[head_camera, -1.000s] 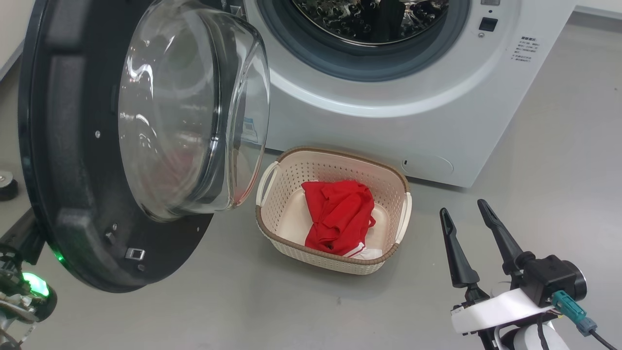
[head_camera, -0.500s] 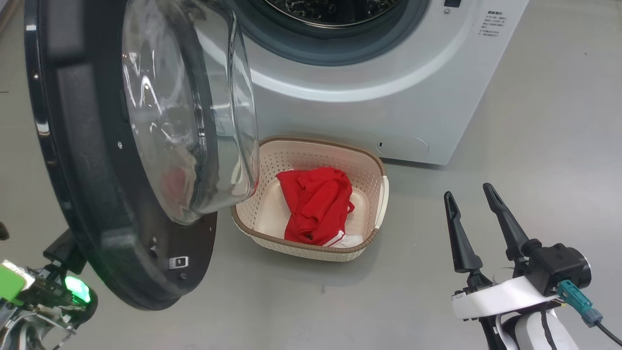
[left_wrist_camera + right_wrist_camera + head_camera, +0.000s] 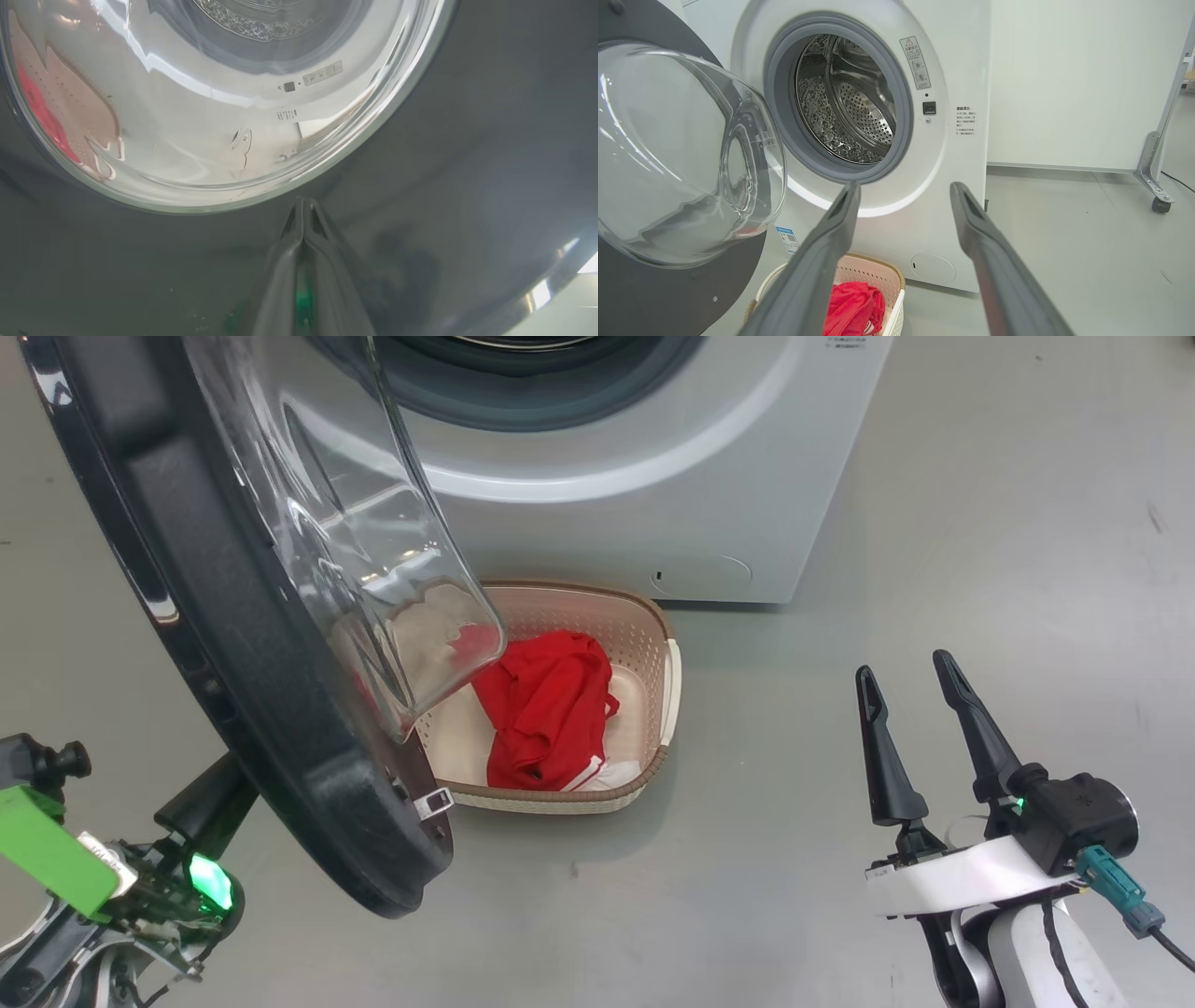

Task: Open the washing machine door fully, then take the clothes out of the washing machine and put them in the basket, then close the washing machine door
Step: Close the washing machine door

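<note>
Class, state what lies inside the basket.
A red garment lies in the basket. In the head view the open door covers the basket's left end, so anything there is hidden.

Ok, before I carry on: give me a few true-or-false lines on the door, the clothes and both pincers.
1. The clothes lie in the basket. True.
2. The right pincer holds the clothes. False: it is open and empty, over the floor, apart from the basket.
3. The door is shut. False: it stands open, and the drum shows.
4. The left pincer is shut, its tips at the door's black rim. True.
5. Clothes show in the drum. False: the part of the drum in view is bare.
</note>
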